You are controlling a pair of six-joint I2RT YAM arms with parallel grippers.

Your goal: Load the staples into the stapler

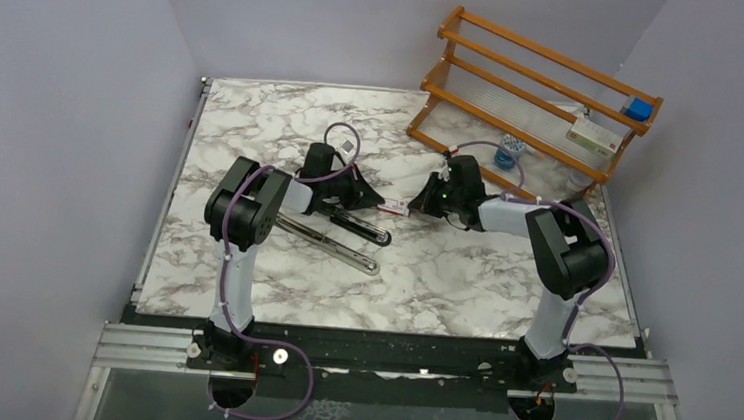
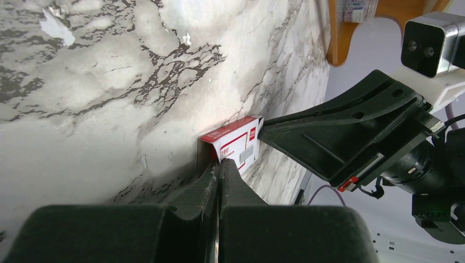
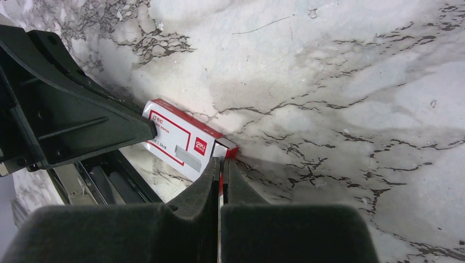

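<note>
Staples box point(image 3: 178, 139): pink-red with a white label, hanging between the two grippers near the middle of the marble table point(image 1: 503, 281), just beyond the stapler's free tips. I can't tell whether it rests on the marble or sits a little above it.
Box's long axis: runs left-right, from one gripper across to the other; the labelled face is turned toward both wrist cameras.
Left gripper point(image 2: 220, 167): fingers pressed nearly together, pinching the left end of the box.
Right gripper point(image 3: 221, 163): fingers likewise closed tight, nipping the opposite end at its red edge.
Stapler point(image 1: 361, 229): lying on the table swung open — a black limb and a silver channel limb spread in a narrow V, just on the near side of the left gripper.
Stapler's direction: long axis slants from far-left to near-right; both free tips point right, while the joined end is hidden under the left arm.
Wooden rack point(image 1: 534, 77): stands at the far right corner, well apart from all this.
</note>
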